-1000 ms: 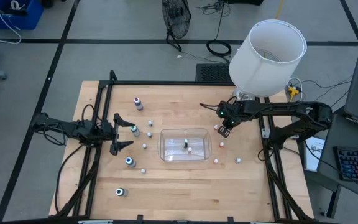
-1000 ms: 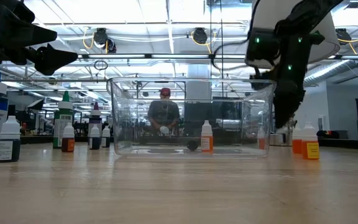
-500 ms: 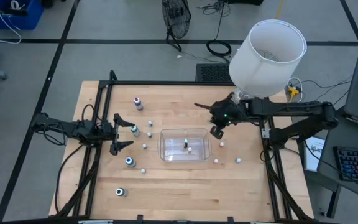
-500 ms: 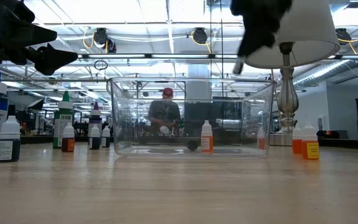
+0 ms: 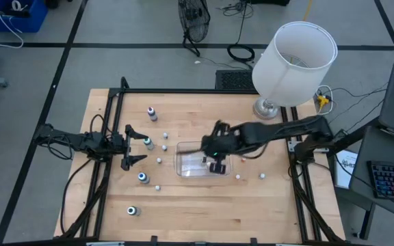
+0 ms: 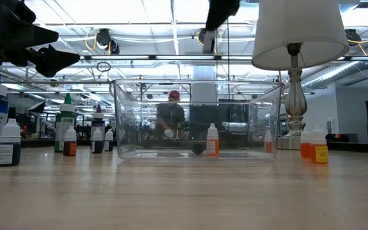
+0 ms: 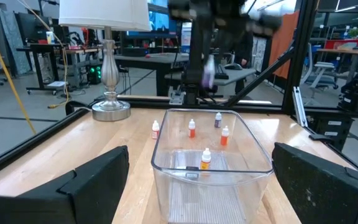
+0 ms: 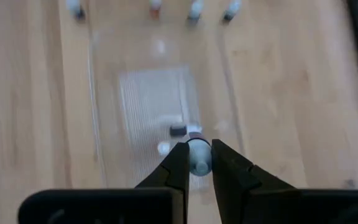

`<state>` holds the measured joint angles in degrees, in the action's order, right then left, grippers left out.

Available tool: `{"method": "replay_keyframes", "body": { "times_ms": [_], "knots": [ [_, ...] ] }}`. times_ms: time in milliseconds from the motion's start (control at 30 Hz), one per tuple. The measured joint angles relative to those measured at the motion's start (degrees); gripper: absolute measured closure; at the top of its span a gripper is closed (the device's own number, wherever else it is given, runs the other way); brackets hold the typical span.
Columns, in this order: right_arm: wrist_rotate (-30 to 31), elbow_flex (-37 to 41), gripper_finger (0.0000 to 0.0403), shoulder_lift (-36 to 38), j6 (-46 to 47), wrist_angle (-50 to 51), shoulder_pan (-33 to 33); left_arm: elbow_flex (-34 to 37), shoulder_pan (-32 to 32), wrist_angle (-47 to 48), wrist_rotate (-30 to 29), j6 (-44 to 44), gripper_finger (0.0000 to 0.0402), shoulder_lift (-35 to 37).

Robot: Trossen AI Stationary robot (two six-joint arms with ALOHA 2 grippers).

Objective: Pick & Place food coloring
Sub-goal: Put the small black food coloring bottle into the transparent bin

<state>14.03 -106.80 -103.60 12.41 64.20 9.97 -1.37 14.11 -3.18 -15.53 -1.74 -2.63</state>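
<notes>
Fingers (image 8: 178, 163) of the right gripper (image 8: 197, 163) clamped on one food coloring bottle (image 8: 198, 154), held above the clear tub (image 5: 183, 164). Two bottles inside. Others stand on the bench (image 5: 197, 205). Left gripper (image 5: 133, 145) spread apart, near the left edge.

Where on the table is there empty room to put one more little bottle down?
The front strip of the table is mostly bare, with one bottle at its left. The back middle, between the dark-capped bottle and the lamp, is bare too. It is crowded around the clear tub.
</notes>
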Motion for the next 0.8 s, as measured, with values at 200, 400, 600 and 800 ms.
{"method": "replay_keyframes", "body": {
  "times_ms": [200, 400, 600, 800],
  "knots": [
    [-2.3, 5.2, 0.0369, -4.9, -1.0, -0.1, -2.2, 0.0, 0.0, 0.0, 0.0, 0.0, 0.0011, 0.0],
    [-7.9, 14.3, 0.0369, -5.6, -1.6, -8.5, -4.5, 0.0, 0.0, 0.0, 0.0, 0.0, 0.0011, 0.0],
    [-8.3, 21.1, 0.0369, -5.6, -2.2, -13.5, -5.8, 0.0, 0.0, 0.0, 0.0, 0.0, 0.0011, 0.0],
    [-8.4, 25.0, 0.0369, -5.6, -2.6, -18.0, -6.5, 0.0, 0.0, 0.0, 0.0, 0.0, 0.0011, 0.0]
  ]
}}
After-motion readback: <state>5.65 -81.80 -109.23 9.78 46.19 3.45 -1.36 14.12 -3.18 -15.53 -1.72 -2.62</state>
